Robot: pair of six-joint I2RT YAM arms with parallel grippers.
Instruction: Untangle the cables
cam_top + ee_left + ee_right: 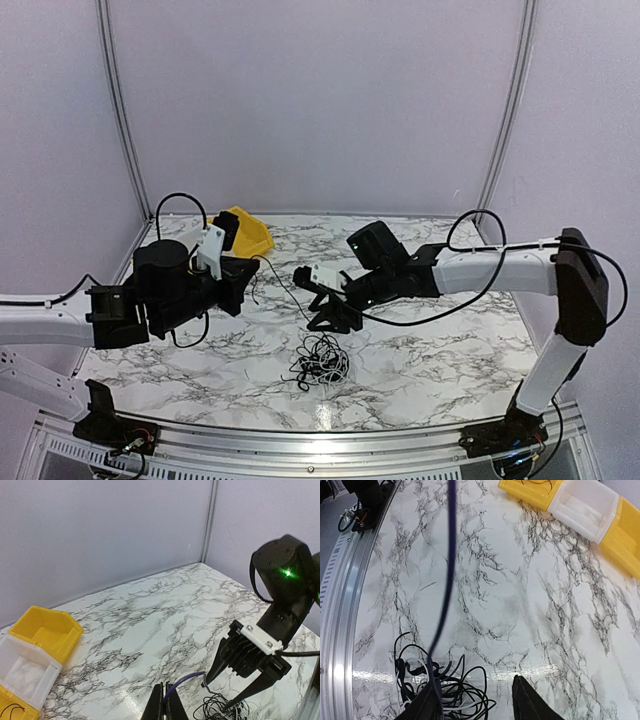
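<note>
At left, the left gripper (165,700) pinches shut on one strand (182,681) rising from the cables (322,362), a clump lying front-centre (most, I judge, not yet untangled); right gripper (330,318) hovers over it, fingers parted, holding nothing.

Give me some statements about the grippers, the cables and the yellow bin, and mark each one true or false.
1. The left gripper is shut on a thin cable. True.
2. The yellow bin stands near the far edge of the table, on the left arm's side. True.
3. The right gripper is shut tight. False: its jaws stand apart.
4. The clump of cables lies inside the yellow bin. False: the clump lies on the marble table, toward the near edge.
</note>
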